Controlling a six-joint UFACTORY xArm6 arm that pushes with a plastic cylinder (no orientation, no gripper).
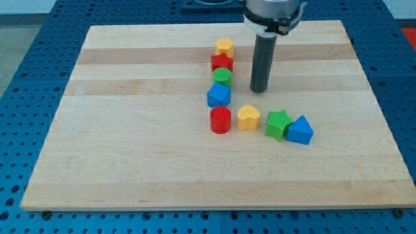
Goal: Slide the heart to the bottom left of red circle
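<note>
The yellow heart [248, 117] lies on the wooden board just right of the red circle [220, 120], close to it. My tip [259, 90] is down on the board above and slightly right of the heart, with a small gap between them. It stands to the right of the column of blocks.
A column above the red circle holds a blue block [219, 95], a green circle [222, 76], a red block [221, 62] and a yellow block [225, 46]. Right of the heart lie a green star [278, 124] and a blue triangle [299, 130]. The board [130, 130] sits on a blue perforated table.
</note>
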